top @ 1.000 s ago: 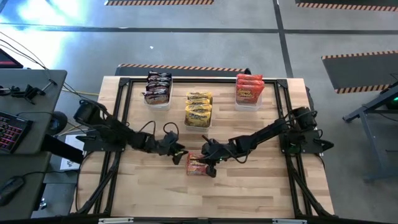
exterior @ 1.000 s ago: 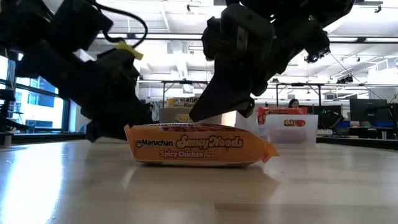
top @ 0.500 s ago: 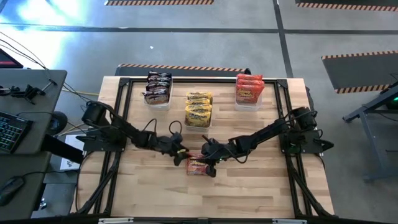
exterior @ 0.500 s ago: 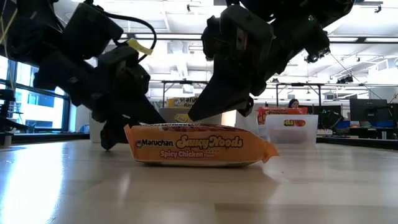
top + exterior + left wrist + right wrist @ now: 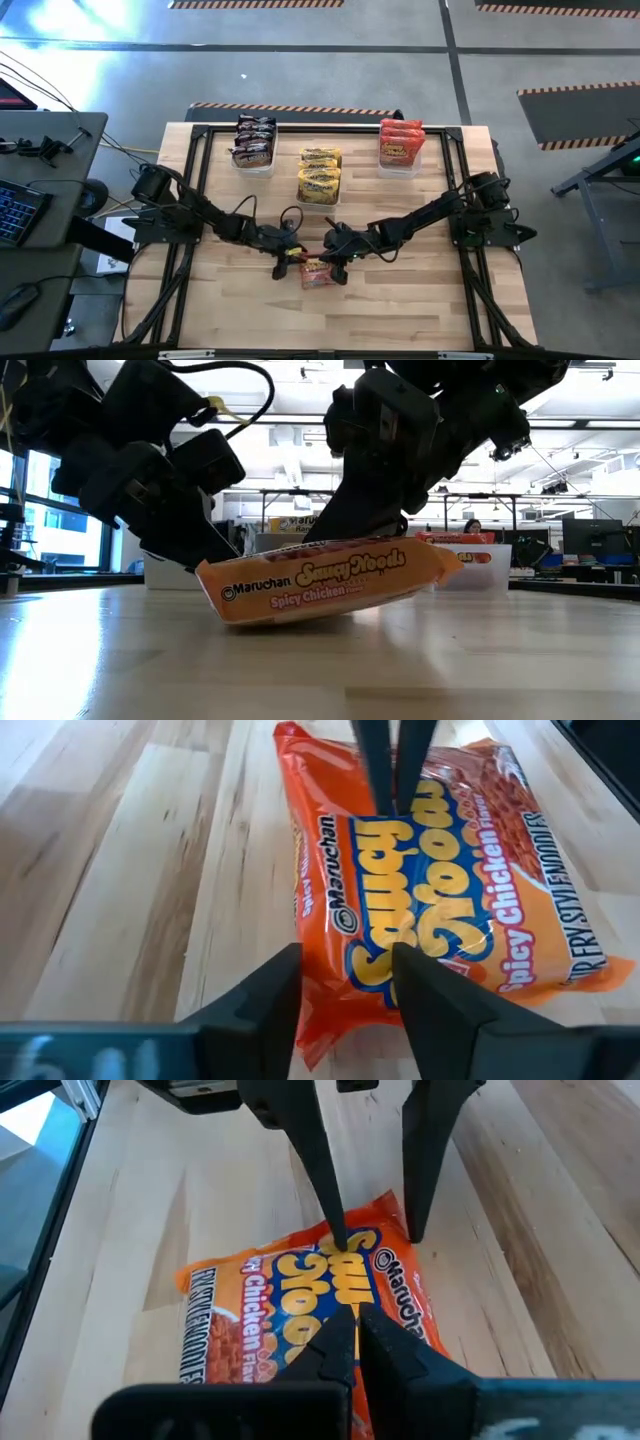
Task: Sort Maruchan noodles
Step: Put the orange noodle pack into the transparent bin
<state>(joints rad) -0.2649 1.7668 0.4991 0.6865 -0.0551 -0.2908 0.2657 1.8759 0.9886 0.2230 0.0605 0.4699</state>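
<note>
Lifting one end of the orange packet (image 5: 325,582) is what the low view shows: the end toward the left tool (image 5: 291,257) stays down on the desk (image 5: 400,310) while the far end tips up. The packet lies near the middle of the desk's front half, between the two tools, its long axis running roughly from one arm to the other. In the left wrist view the left tool's fingers (image 5: 270,995) stand apart, one on each side of the packet's back long edge near its left corner, so the packet lies ahead and to the right of that tool with its long axis pointing away from it. The right tool (image 5: 333,256) comes in from the opposite side; in its wrist view its fingers (image 5: 335,1350) are together, their tips over the packet's top face, and I cannot tell whether they pinch any film. Both tools are about equally close, touching or all but touching the packet.

Judging from this, the coming move turns on the left tool closing across the long edge it straddles, since the raised packet gives the lower finger room beneath.

Counted in the high view: one loose orange packet; at the back of the desk three clear bins, with a dark stack (image 5: 253,141) of about four on the left, a yellow stack (image 5: 320,175) of about three in the middle, and a red-orange stack (image 5: 401,142) of about three on the right. Exact counts in the stacks are hard to make out.
</note>
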